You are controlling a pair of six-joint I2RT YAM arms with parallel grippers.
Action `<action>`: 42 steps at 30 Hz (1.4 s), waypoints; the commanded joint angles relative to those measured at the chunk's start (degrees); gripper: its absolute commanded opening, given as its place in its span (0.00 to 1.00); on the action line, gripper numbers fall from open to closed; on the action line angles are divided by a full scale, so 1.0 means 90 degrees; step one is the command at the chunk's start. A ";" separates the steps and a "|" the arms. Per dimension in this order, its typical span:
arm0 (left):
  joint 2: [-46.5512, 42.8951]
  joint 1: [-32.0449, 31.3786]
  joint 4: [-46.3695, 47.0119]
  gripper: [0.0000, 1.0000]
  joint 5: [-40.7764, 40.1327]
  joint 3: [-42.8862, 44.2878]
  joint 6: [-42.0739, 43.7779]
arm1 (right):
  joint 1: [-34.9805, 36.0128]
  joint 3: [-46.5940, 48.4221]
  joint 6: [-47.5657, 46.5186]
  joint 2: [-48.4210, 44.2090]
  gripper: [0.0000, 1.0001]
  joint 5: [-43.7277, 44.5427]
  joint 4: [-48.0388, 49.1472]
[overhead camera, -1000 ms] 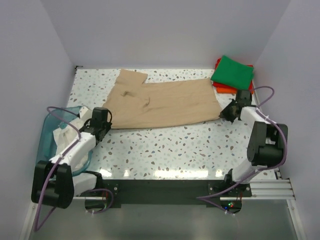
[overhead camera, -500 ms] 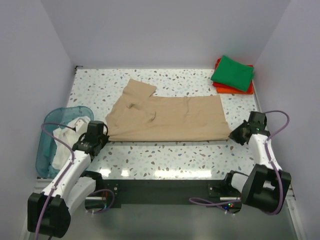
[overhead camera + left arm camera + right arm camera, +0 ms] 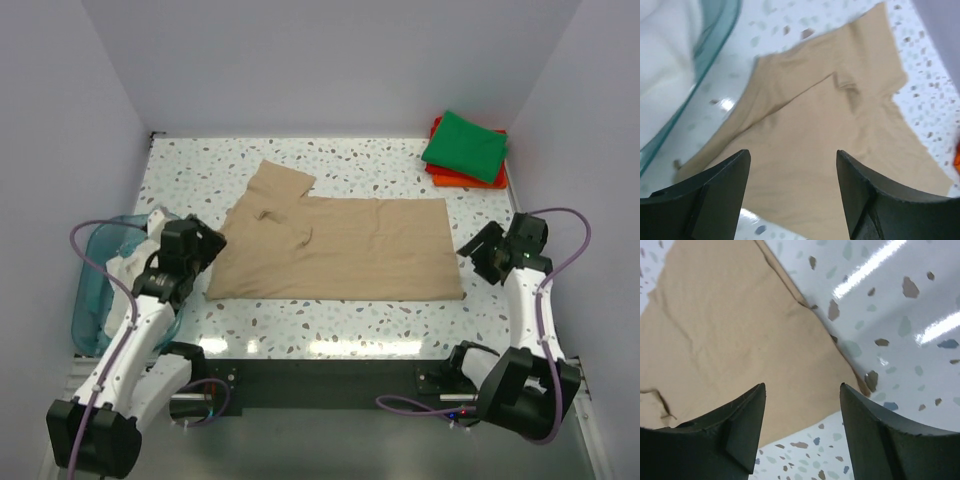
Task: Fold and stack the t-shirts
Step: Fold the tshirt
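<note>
A speckled white table [image 3: 330, 310] is being viewed from above, with 2 robot arms reaching in from its near edge; a tan t-shirt [image 3: 350, 250] is lying flat across the middle of it as a long rectangle running left to right, with 1 short sleeve sticking out toward the far left. The left gripper [image 3: 208, 245] is hovering at the shirt's left end, by the near-left corner; its wrist camera is showing the 2 dark fingers [image 3: 715, 195] standing wide apart with nothing between them, only tan cloth lying below. The right gripper [image 3: 478, 255] is hanging just beside the shirt's right edge, close to the near-right corner; its jaws are also standing apart and gripping nothing, and its wrist view is looking down on that corner of the cloth resting on the glossy tabletop. Whether either gripper is brushing the fabric cannot be told.

In the far right corner a folded green t-shirt [image 3: 463, 145] is resting on top of a folded orange-red t-shirt [image 3: 447, 178], whose edge is peeking out at the near and left sides. At the left edge of the table a translucent teal basket [image 3: 92, 300] is sitting partly hidden by the left arm; a white t-shirt [image 3: 128, 268] is lying crumpled inside it.
</note>
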 commanded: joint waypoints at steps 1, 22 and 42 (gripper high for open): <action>0.1074 0.0037 0.1597 0.74 0.0548 0.1212 0.0833 | 0.0043 0.0632 -0.0142 0.0299 0.64 -0.0635 0.0760; 0.9926 0.0057 0.1894 0.72 0.1723 0.9194 0.4506 | 0.1576 0.3865 -0.0639 0.4469 0.63 0.0184 0.1846; 1.0826 0.0047 0.2538 0.58 0.1820 0.9126 0.4546 | 0.1567 0.4022 -0.1011 0.4763 0.63 0.0545 0.1836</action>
